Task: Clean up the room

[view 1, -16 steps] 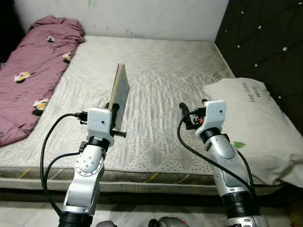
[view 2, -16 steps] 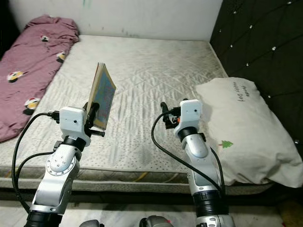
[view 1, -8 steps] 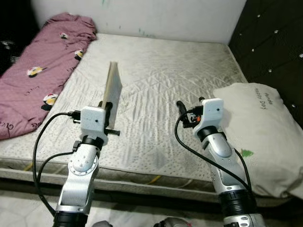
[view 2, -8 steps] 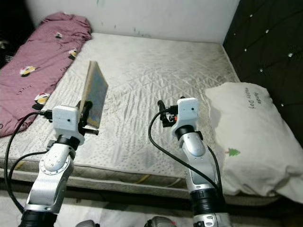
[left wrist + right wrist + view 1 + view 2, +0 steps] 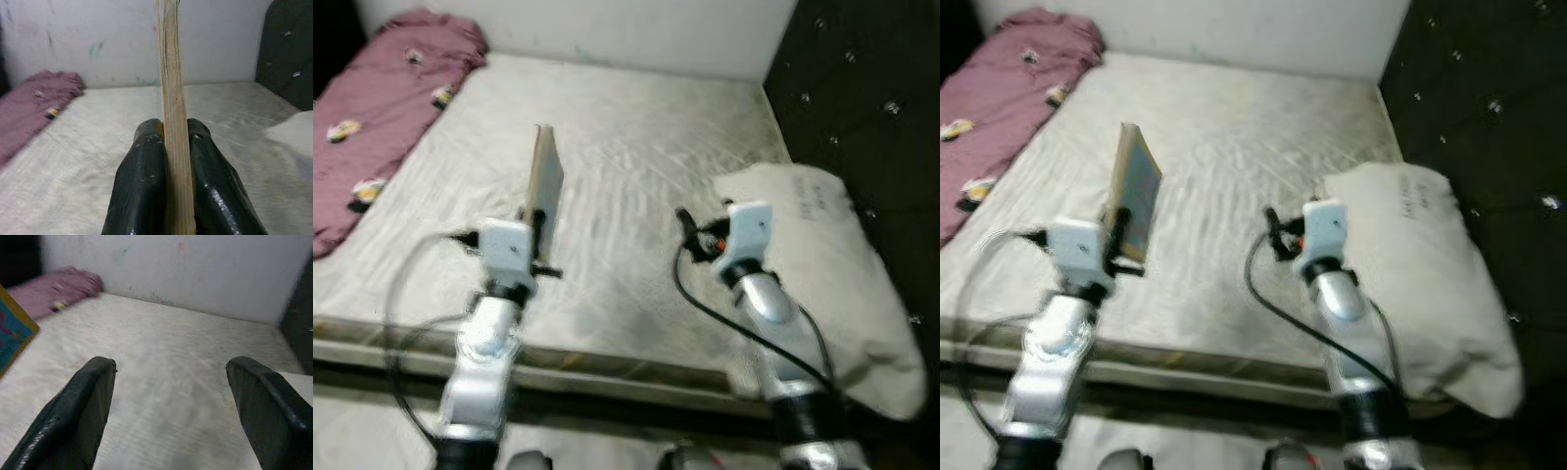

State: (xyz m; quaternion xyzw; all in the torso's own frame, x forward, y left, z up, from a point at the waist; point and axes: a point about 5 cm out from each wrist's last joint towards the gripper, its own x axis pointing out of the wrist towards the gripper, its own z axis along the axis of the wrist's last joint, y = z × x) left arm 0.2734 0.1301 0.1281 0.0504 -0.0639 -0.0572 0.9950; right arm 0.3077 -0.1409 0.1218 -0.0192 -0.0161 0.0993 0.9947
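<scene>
Spanning most of the head views, mattress (image 5: 636,186): bare, quilted; motion blur softens every edge.
Blanket (image 5: 382,108): maroon, bunched toward 10 o'clock, cut off at the frame edge.
Pillow (image 5: 822,264): white, toward 3 o'clock beside the dark headboard (image 5: 862,88); its print is unreadable.
Book (image 5: 1132,191): thin, held upright on edge above the mattress, cover art too blurred to read.
Left gripper (image 5: 167,142): fingers clenched on the book's lower edge, one pad on each face.
Right gripper (image 5: 171,382): fingers spread wide, holding nothing, over the mattress at 3 o'clock of the book.
</scene>
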